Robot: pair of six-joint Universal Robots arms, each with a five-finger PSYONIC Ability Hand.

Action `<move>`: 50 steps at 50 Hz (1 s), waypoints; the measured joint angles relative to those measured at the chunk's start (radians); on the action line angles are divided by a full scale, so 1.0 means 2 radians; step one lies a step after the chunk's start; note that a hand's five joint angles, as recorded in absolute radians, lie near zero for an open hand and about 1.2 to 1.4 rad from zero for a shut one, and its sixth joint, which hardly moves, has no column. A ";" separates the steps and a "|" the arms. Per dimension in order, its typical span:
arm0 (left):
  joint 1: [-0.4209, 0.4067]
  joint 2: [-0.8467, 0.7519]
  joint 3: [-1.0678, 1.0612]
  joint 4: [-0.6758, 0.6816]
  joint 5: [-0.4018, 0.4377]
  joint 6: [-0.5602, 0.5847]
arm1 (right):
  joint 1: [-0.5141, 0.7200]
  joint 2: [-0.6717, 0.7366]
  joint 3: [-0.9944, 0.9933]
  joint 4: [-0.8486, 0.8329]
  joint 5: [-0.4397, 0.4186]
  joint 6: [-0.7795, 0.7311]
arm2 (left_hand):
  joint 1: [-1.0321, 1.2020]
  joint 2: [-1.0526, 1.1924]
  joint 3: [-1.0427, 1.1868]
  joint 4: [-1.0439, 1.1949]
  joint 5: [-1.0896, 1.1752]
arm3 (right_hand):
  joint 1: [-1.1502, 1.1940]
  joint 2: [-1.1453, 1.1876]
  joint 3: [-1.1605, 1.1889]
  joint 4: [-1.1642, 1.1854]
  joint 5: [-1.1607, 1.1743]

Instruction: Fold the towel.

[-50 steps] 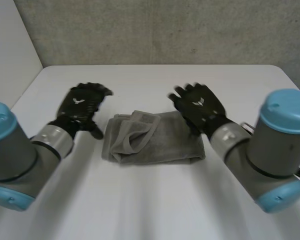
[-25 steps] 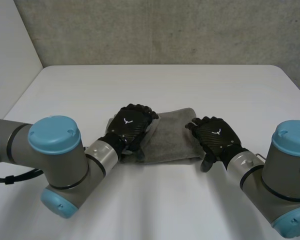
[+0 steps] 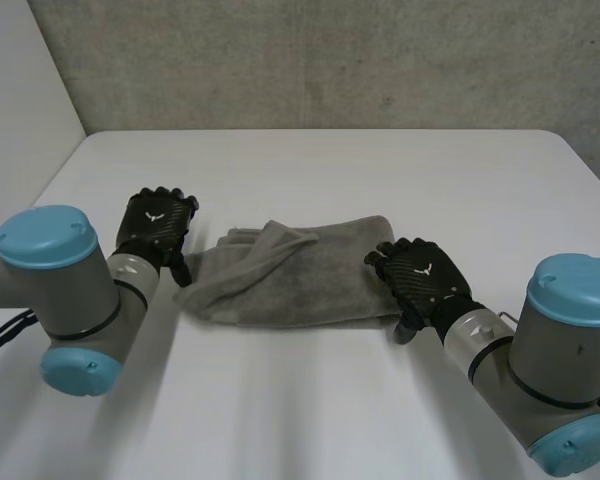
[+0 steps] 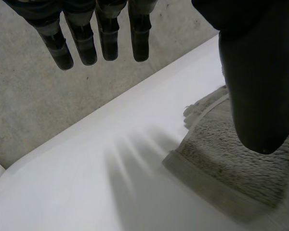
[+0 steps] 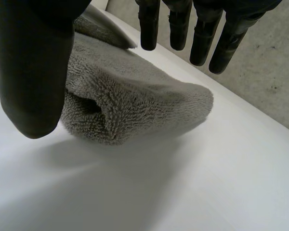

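Now the grey towel (image 3: 300,280) is seen lying folded in the middle of the white tabletop (image 3: 330,170), with a loose flap bunched up near its left end. The left robot hand (image 3: 156,222) is held just beside that left end, on the arm with the light-blue cap. In the left wrist view its fingers (image 4: 104,43) are kept straight and apart from the thumb, so this robot hand is let loose and nothing is held in it; a towel edge is seen below the thumb. The right robot hand (image 3: 422,280) is placed at the towel's right end. In the right wrist view its fingers (image 5: 179,29) are also kept straight, the thick folded end is seen lying on the tabletop under the palm, and nothing is gripped there
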 measured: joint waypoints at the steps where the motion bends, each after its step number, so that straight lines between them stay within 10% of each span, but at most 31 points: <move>1: -0.001 0.004 -0.004 0.001 0.001 -0.002 | 0.000 0.001 0.001 -0.005 0.000 0.000 | 0.000 0.000 0.000 0.000 0.000 | 0.014 0.012 0.000 0.000 0.013; 50: -0.078 -0.047 0.049 -0.004 0.082 -0.090 | -0.001 0.019 0.002 -0.039 -0.011 -0.007 | 0.000 0.000 0.000 0.000 0.000 | 0.112 0.114 0.000 0.000 0.110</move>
